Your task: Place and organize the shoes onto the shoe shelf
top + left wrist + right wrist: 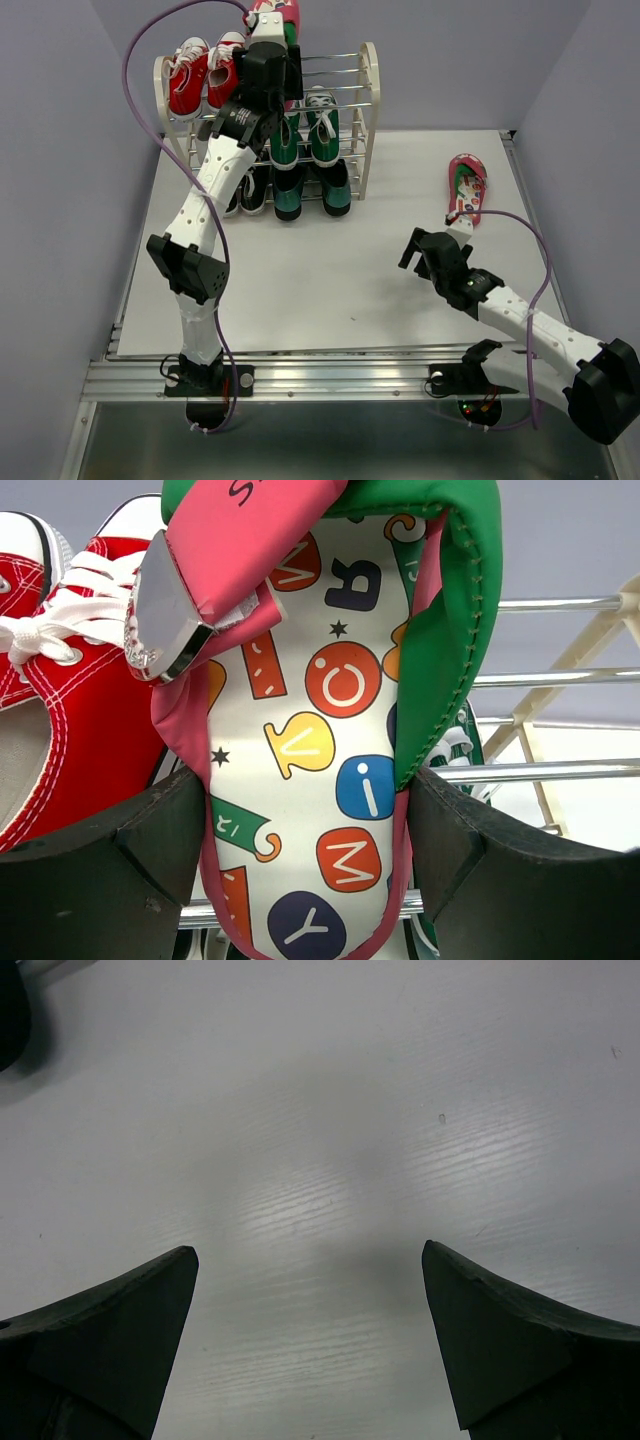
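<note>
One flip-flop (340, 730) pinched inside left gripper (305, 790), over shoe shelf (368, 100) top.

Only readable print was on the flip-flop (340, 730) in the left wrist view. Single cartoon letters ran down its footbed (290, 810): white M or W on orange by the pink strap (250, 540), a dark R lying reversed, white C in a red disc, V on a yellow shape, i on a blue tile, M on an orange tile, Y in a navy disc at the view's bottom. The strap carried dark lettering starting with S, cut off by the frame; print on the other flip-flop (467, 188), near the far right edge of the table (330, 270), was too small to read.
</note>
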